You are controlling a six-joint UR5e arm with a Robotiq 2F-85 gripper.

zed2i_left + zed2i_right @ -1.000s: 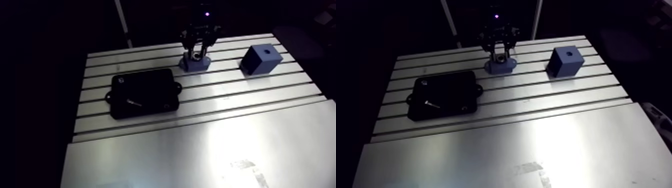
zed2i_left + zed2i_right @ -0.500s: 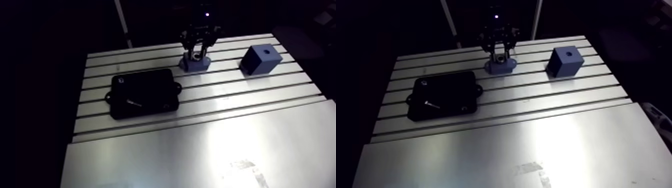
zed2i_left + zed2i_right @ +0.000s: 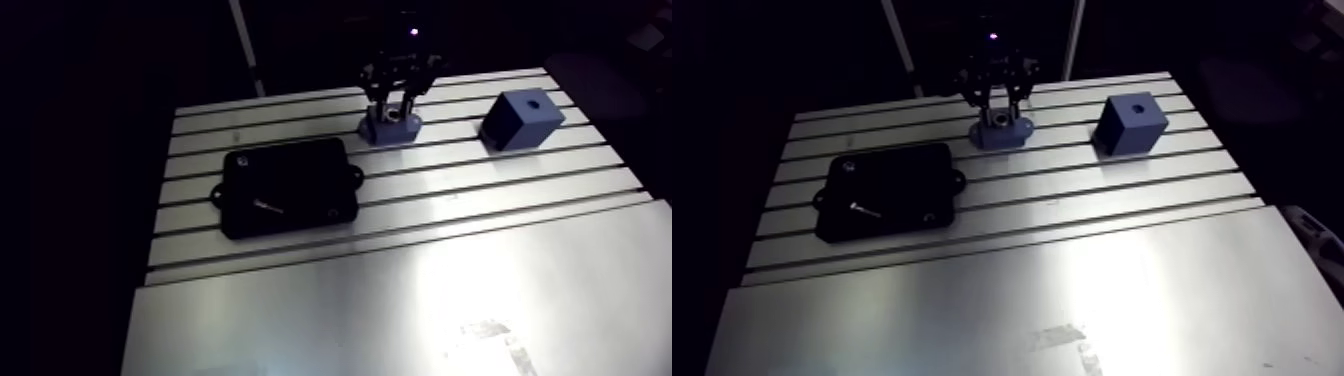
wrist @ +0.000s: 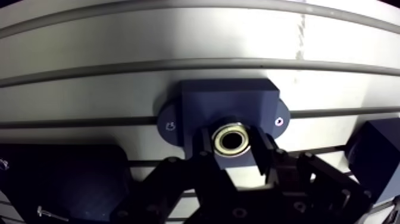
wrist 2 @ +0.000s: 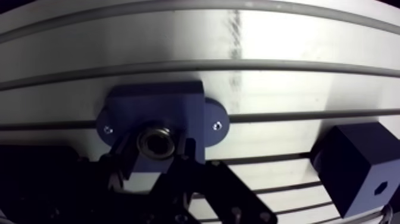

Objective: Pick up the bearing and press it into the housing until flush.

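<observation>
Bearing (image 4: 233, 139) sits in the bore of the blue housing (image 4: 229, 101), its metal ring showing between the two fingers (image 4: 263, 156) of the gripper (image 4: 232, 144). The jaws look released, each just clear of the ring. In the arm view the housing stands at upper centre of the slotted table (image 3: 1002, 290), with a blue block (image 3: 1132, 122) to its right and a black box (image 3: 885, 190) at lower left.

The desk (image 3: 400, 290) is silvery aluminium, striped with dark parallel slots. The housing (image 4: 226, 107) and a cube (image 3: 521, 120) are dark blue, and a flat box (image 3: 288, 186) is black. The bearing (image 4: 233, 139) is a pale metallic ring around a dark centre; the hand (image 4: 233, 146) is black.
</observation>
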